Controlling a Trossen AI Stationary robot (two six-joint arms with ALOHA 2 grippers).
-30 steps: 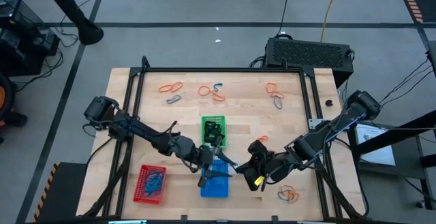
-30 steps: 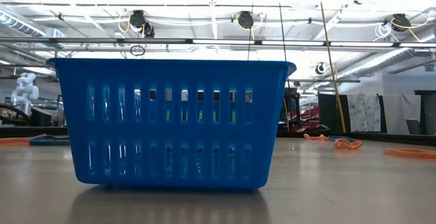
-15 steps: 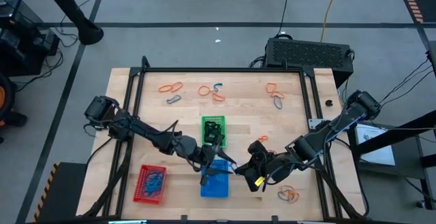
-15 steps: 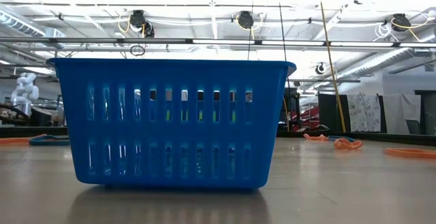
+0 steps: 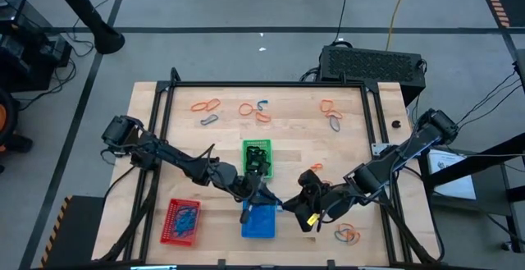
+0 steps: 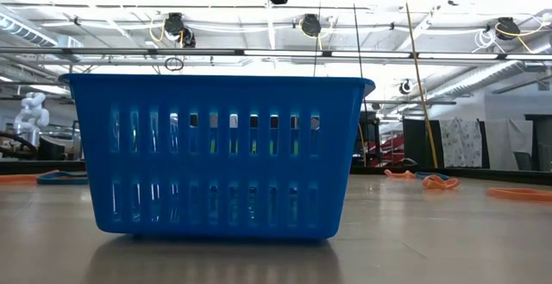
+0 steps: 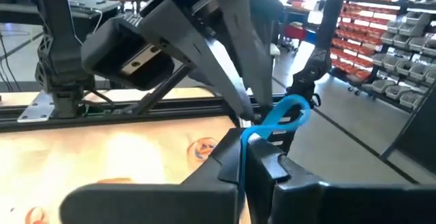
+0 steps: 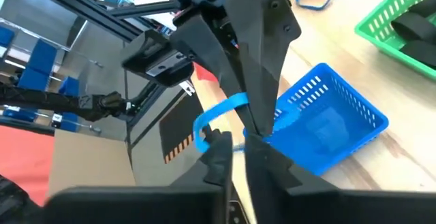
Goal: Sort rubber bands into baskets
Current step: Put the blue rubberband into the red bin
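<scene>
Wooden bench [image 5: 287, 139] fills the frame rails, carrying the blue basket [image 5: 261, 221] at its near edge. Just above that basket a blue rubber band [image 7: 283, 115] stretches between both grippers: the left gripper [image 5: 264, 198] is pressed together on it, and the right gripper [image 5: 289, 205] is opening to let go of its other end. Green basket [image 5: 257, 157] sits just behind; red basket [image 5: 181, 221] lies to the blue basket's left.

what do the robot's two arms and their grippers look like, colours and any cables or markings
Both arms are dark, near black, built of slim jointed segments with chunkier rounded housings at the shoulders by the table's side edges. The left gripper and right gripper end in flat, dark, tapering angular jaws. A yellow tag or marking shows near the right arm's wrist. Thin dark cables run along the links.
</scene>
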